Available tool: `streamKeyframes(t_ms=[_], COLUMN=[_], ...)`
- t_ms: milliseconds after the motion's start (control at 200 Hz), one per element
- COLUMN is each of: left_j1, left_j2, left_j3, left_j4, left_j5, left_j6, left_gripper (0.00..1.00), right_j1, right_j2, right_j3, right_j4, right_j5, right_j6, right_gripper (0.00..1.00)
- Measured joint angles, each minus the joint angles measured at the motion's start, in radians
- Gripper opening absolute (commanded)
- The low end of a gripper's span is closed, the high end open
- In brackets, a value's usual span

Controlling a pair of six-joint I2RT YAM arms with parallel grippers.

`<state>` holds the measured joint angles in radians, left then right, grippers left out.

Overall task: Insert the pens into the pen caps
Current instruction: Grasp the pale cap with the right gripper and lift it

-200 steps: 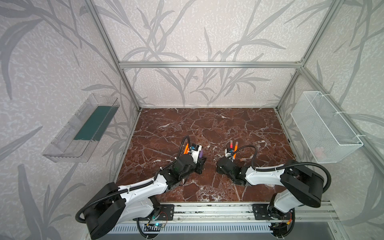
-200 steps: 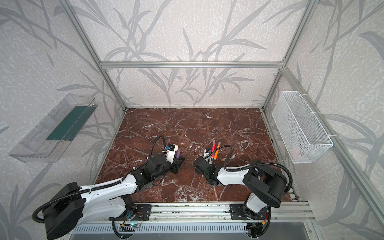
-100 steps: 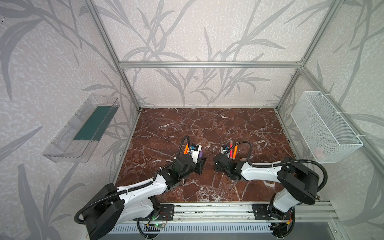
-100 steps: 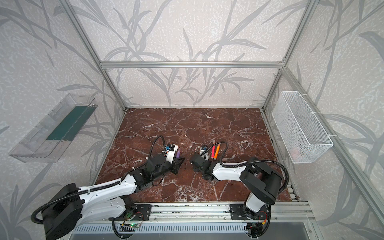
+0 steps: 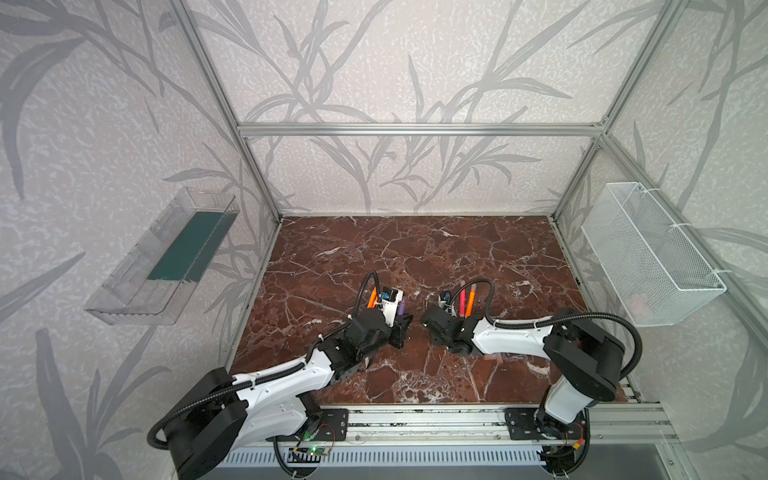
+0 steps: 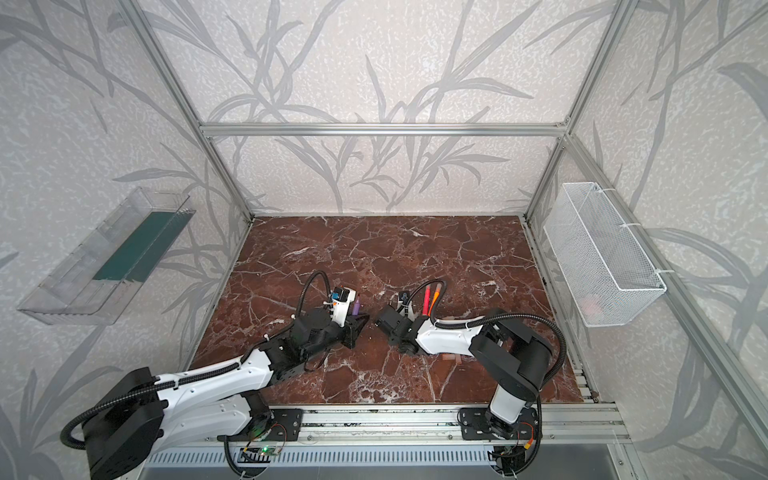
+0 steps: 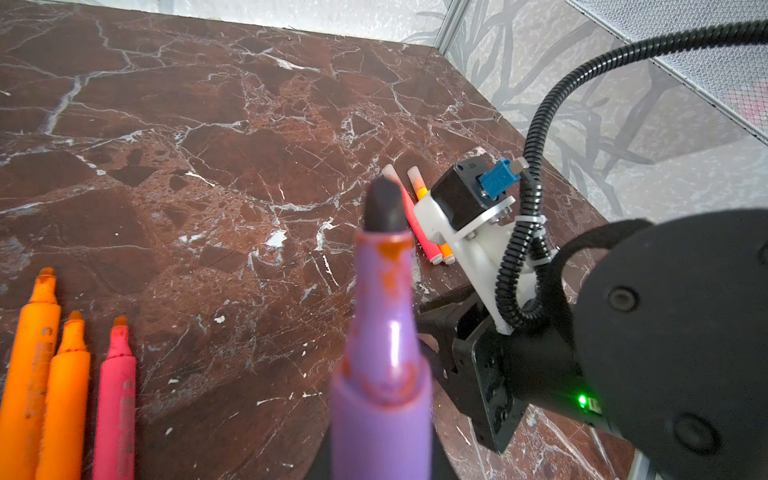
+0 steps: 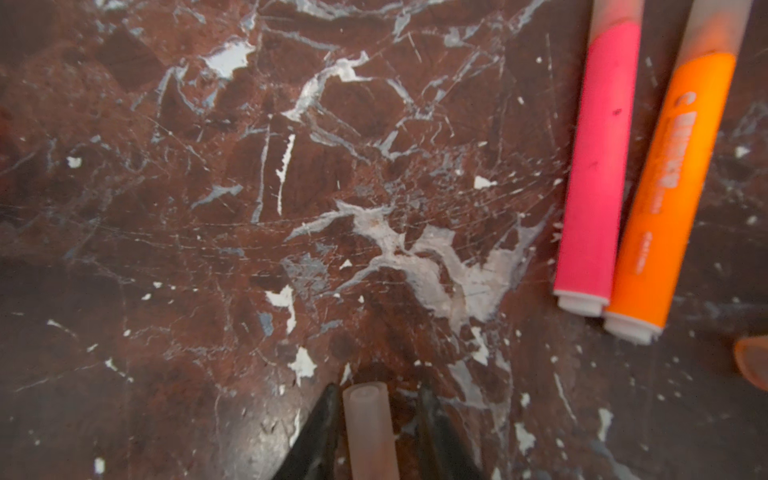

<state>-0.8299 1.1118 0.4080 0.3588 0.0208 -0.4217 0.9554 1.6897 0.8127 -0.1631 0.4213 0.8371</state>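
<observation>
— Pens, counted?
— 6, all in the left wrist view. 1 purple pen [image 7: 382, 353] rises uncapped, dark-tipped, from the left gripper [image 5: 402, 322], whose jaws are clamped on its barrel. 3 lie uncapped side by side on the marble tabletop [image 7: 208, 145]: 2 orange pens [image 7: 29, 374] and 1 pink pen [image 7: 116, 399]. The last 2 wear caps and lie touching, just beside the right arm [image 7: 665, 332]: 1 capped pink pen [image 8: 594, 166], 1 capped orange pen [image 8: 665, 187].
— Caps?
— 2 sit on those pens. Only the right wrist view shows 2 loose ones. 1 translucent cap [image 8: 368, 428] lies on the marble between the jaws of the right gripper [image 8: 378, 392]. 1 orange-tinted cap [image 8: 752, 365] is cut off at the picture's edge, near the capped orange pen's white end.
— Is that claw gripping?
— Not clamped. 1 of its fingers [image 8: 322, 428] sits against the cap; beside the other a strip of marble shows. The jaws stand narrowly open around it.
— What do the top views add?
— The 2 grippers facing each other, apart, near the tabletop's middle front. Also 1 clear wall tray [image 5: 124, 286] and 1 white wire basket [image 5: 648, 257] on opposite walls. In both top views pale shapes [image 5: 492, 358] lie by the right arm, too small to count. The cap between the jaws is hidden there. In a top view, a streak of orange shows beside the left wrist camera [image 5: 388, 296].
</observation>
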Motion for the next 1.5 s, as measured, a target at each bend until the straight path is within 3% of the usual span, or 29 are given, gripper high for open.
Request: streamKeyframes(t_ms=[195,750,1090,1289,1504], left_j1=[0.0,0.0,0.0,0.0,0.0], left_j2=[0.0,-0.008,-0.019,-0.041,-0.061], left_j3=[0.0,-0.007,-0.012,-0.017,-0.018], left_j4=[0.0,-0.003,-0.009,-0.015,-0.016], left_j5=[0.0,0.003,0.004,0.005,0.018], left_j6=[0.0,0.0,0.0,0.0,0.0], left_gripper=[0.0,0.0,0.0,0.0,0.0], right_j1=[0.0,0.002,0.004,0.005,0.006], right_j2=[0.0,0.0,0.01,-0.094,-0.314], right_j3=[0.0,0.0,0.001,-0.073,-0.12], right_j4=[-0.01,-0.009,0.012,0.017,0.024], right_j5=[0.007,0.006,0.016,0.015,0.026], right_j6=[-0.003,-0.005,0.003,0.003,-0.005], right_gripper=[0.19,0.26,0.19,0.18,0.16])
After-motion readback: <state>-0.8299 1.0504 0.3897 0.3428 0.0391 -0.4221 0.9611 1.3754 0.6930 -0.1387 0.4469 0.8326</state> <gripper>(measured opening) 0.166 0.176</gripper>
